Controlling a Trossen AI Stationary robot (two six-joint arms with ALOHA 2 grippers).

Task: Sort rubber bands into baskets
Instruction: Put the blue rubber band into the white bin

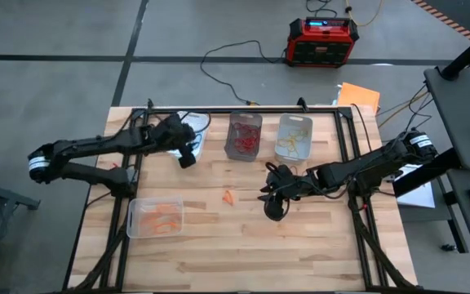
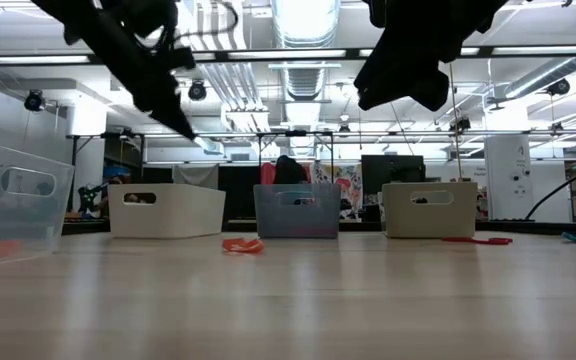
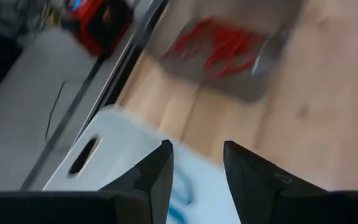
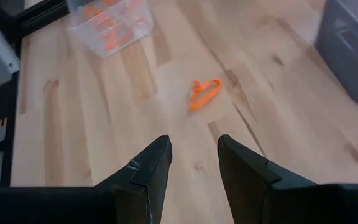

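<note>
Four baskets stand on the wooden table. At the far side are a white one (image 1: pixel 197 133), a smoky dark one (image 1: pixel 245 135) with red rubber bands (image 3: pixel 219 48), and a light grey one (image 1: pixel 294 137) with yellowish bands. A clear basket (image 1: pixel 155 217) with orange bands stands near left. One orange band (image 4: pixel 205 92) lies flat on the wood mid-table. My left gripper (image 3: pixel 197 146) hangs open over the white basket (image 3: pixel 104 162), where a blue band (image 3: pixel 182 190) lies. My right gripper (image 4: pixel 194 142) hovers open, above the table and to the right of the orange band (image 1: pixel 229 197).
A black metal frame (image 1: pixel 345 147) runs along the table's edges. Beyond the far edge a red-and-black box (image 1: pixel 322 41) with cables sits on the floor. Bare wood (image 1: pixel 251 245) lies between the near clear basket and the right side.
</note>
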